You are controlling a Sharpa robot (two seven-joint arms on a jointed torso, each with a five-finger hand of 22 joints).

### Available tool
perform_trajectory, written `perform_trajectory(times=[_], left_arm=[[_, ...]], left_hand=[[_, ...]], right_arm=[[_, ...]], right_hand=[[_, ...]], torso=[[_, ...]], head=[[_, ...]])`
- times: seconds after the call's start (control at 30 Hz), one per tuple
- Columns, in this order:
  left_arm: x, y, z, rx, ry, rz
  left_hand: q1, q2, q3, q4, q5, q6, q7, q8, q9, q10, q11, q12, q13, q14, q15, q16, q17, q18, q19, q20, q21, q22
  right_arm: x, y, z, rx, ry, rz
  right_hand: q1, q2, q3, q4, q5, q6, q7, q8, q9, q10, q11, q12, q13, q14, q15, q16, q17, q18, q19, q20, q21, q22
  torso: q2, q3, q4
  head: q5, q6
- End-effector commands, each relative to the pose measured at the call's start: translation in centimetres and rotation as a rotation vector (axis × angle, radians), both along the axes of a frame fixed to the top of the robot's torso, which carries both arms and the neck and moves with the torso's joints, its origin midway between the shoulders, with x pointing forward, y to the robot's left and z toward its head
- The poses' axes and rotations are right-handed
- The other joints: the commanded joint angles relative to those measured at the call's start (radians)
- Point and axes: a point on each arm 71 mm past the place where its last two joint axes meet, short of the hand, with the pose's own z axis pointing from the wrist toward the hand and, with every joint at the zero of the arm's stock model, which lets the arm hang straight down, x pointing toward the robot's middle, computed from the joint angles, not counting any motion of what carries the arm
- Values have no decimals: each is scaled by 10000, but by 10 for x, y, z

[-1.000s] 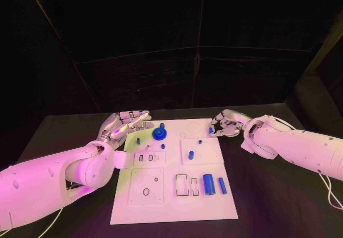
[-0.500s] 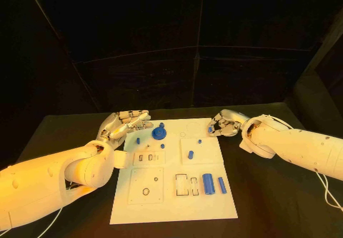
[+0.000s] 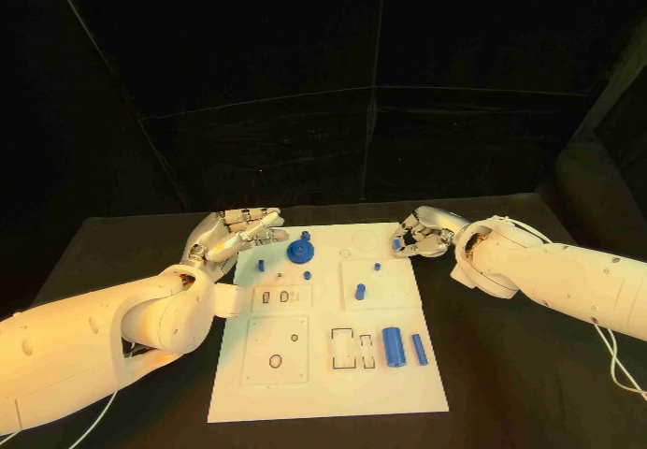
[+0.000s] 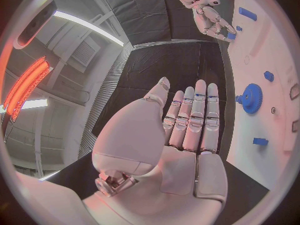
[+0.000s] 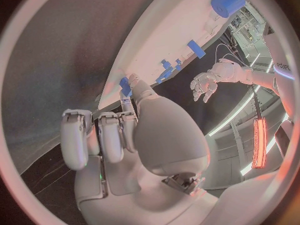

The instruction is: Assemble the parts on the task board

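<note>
Black table (image 3: 512,374), dark drape bkgd, ceiling striplights (image 4: 87,25).

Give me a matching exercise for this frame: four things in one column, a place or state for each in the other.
1. left hand
2. right hand
3. blue gear
4. large blue cylinder

A. lies flat in the near right part of the task board
B. fingers straight, holding nothing
C. pinches a small blue part at the board's far right edge
D. sits on the board's far part, nearest the left hand

Pairs: 1-B, 2-C, 3-D, 4-A

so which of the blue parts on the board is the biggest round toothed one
The blue gear at the far end of the task board, near the left hand; the other blue parts are plain pegs and cylinders.
</note>
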Motion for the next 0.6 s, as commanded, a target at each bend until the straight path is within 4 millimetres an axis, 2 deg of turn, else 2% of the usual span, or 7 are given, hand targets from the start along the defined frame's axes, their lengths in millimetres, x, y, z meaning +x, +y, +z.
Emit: perform_trajectory(times=[0.03,0.27,0.5,0.6], left_arm=[[0,-1,2,-24,-113,-102],[-1,2,2,-3,-119,-49],[-1,6,2,33,-127,45],[-1,9,2,58,-126,103]], left_hand=[[53,19,-16,-32,-40,78,-15,4,3,65,-14,-7,-14,85,6,-66,15,155,75,-19,-57,-17],[50,23,-15,-33,-39,78,-14,3,2,65,-13,-9,-14,86,6,-71,15,154,77,-19,-60,-19],[50,23,-15,-33,-39,78,-14,3,2,65,-13,-9,-14,86,6,-71,15,154,77,-19,-60,-19],[50,23,-15,-33,-39,78,-14,3,2,65,-13,-9,-14,86,6,-71,15,154,77,-19,-60,-19]], right_arm=[[0,2,5,199,-486,-8],[-6,7,14,928,-1368,-239],[-21,23,20,1211,-1308,-430],[-28,36,23,1239,-1157,-427]], right_hand=[[-16,166,113,6,-18,160,-39,85,30,586,-81,57,1998,875,-85,-16,1806,-162,383,-90,31,1696],[-19,328,378,-67,52,398,-152,188,55,569,-186,20,1972,877,-176,-16,1814,-173,420,-173,48,1745],[-135,427,594,-84,-151,395,-166,161,33,507,-207,-103,1882,873,-208,-26,1796,-172,413,-222,43,1735],[-218,426,654,-82,-314,388,-167,146,24,488,-209,-146,1850,871,-212,-33,1784,-171,410,-231,41,1731]], torso=[[-4,3,-1],[-13,8,-9],[-62,-28,-8],[-100,-60,-3]], head=[[2,-4],[12,12],[17,45],[24,13]])
